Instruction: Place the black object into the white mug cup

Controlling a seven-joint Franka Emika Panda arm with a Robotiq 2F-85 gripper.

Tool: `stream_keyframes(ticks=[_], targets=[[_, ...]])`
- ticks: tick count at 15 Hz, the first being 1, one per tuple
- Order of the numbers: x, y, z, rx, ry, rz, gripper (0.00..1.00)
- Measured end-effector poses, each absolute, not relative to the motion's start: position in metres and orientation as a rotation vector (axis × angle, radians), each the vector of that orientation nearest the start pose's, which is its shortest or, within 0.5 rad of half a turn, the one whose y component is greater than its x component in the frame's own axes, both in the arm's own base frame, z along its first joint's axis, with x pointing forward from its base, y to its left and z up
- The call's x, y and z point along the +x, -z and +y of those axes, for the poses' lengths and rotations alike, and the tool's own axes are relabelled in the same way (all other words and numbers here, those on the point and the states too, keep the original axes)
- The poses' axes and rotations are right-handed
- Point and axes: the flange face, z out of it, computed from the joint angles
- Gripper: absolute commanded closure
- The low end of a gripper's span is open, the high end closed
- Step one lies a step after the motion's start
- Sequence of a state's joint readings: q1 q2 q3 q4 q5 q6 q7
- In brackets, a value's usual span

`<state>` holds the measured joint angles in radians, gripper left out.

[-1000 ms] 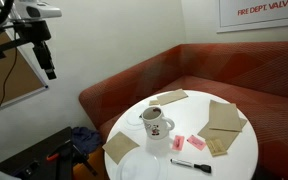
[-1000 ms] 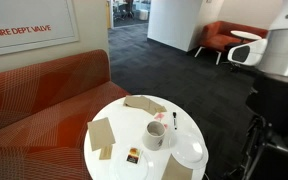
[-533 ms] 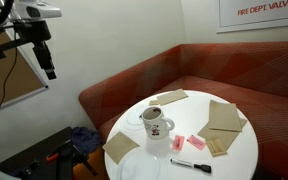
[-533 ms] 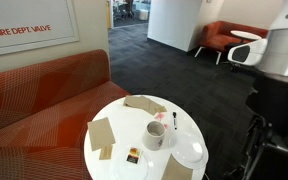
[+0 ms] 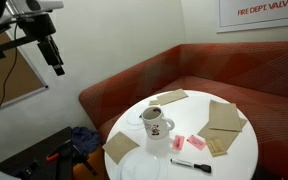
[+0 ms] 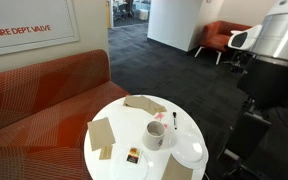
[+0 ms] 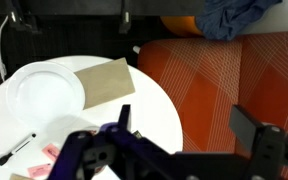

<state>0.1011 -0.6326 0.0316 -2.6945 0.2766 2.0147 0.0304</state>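
Observation:
The black pen (image 5: 191, 165) lies flat on the round white table (image 5: 234, 158) near its front edge, to the right of the white mug (image 5: 156, 123). The mug stands upright, with a dark red picture on its side. Both also show in an exterior view, the pen (image 6: 175, 120) just behind the mug (image 6: 156, 135). My gripper (image 5: 57, 66) hangs high above the table's edge. In the wrist view the gripper (image 7: 184, 125) is open and empty over the table edge and sofa. The pen (image 7: 16, 148) lies at lower left there. The mug is partly hidden in that view.
A flat white plate (image 5: 139, 168) lies at the table's front left. Brown napkins (image 5: 222, 118) and small pink packets (image 5: 177, 144) lie around the mug. A red sofa (image 5: 224, 70) curves behind the table. Blue cloth (image 7: 234, 15) lies on an orange object.
The arm has shifted a little; the gripper now sits slightly further right and higher in the exterior view. Nothing on the table has moved.

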Motion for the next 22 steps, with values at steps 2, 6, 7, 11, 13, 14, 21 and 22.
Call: stream_keyframes(ticks=[2,6,7,11,13,14,21,22], targets=[[0.346,-0.421,0.047,-2.915,-0.007,0.119,0.0],[0.369,-0.42,0.02,-2.919,0.164,0.275,0.0],[0.375,-0.418,0.014,-2.921,0.208,0.322,0.0],[0.398,-0.403,-0.015,-2.931,0.366,0.541,0.0],[0.407,-0.394,-0.032,-2.932,0.425,0.657,0.0],[0.411,-0.389,-0.042,-2.929,0.452,0.719,0.0],[0.425,-0.361,-0.108,-2.903,0.522,1.08,0.0],[0.426,-0.357,-0.116,-2.898,0.522,1.121,0.0]])
